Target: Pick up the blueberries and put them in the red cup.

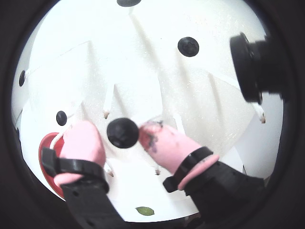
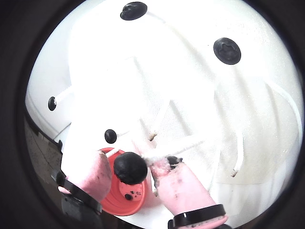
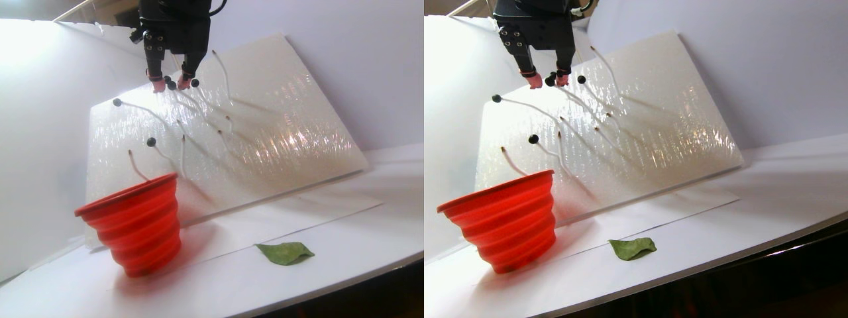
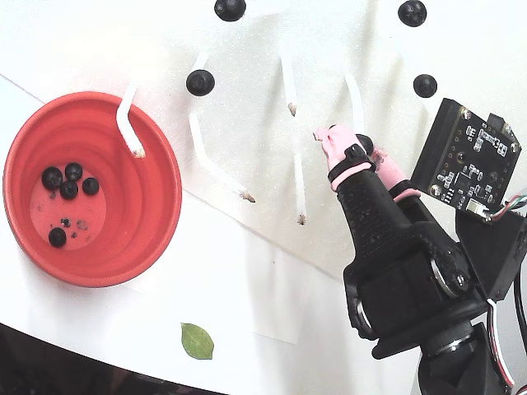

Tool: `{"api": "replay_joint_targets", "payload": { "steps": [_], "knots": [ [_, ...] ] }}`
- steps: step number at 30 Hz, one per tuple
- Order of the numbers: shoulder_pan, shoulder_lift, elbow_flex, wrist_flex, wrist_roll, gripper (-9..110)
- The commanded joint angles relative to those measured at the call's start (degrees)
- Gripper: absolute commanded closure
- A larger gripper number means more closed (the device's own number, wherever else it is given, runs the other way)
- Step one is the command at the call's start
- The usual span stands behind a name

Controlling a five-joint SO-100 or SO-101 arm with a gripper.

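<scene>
The black gripper w/ pink soft-capped fingers (image 1: 125, 136) is open around one small round matte blue-black berry (image 1: 122, 132) up near the top of the tilted white foam board (image 3: 265, 119). It looks light, soft and easily squashed, so take hold across its middle w/ a gentle squeeze. Other blueberries (image 4: 200, 82) sit on thin white stems on the board; a few lie in the coral-red ribbed plastic cup (image 4: 148, 239) below, well apart from the gripper.

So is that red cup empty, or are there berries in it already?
Not empty. The fixed view looks down into the red cup: five blueberries lie on its bottom, with some tiny dark specks beside them.
</scene>
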Motion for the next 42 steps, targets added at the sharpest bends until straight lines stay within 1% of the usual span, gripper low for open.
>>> {"api": "replay_joint_targets", "payload": {
  "steps": [1, 12, 23, 42],
  "knots": [
    [-2.8, 1.3, -5.4, -1.7, 0.6, 84],
    [-3.1, 1.8, -5.1, -1.7, 1.1, 89],
    [-3.4, 2.9, -4.6, -1.6, 1.5, 91],
    [-4.8, 10.4, -1.9, 5.1, 3.1, 91]
  ]
}}
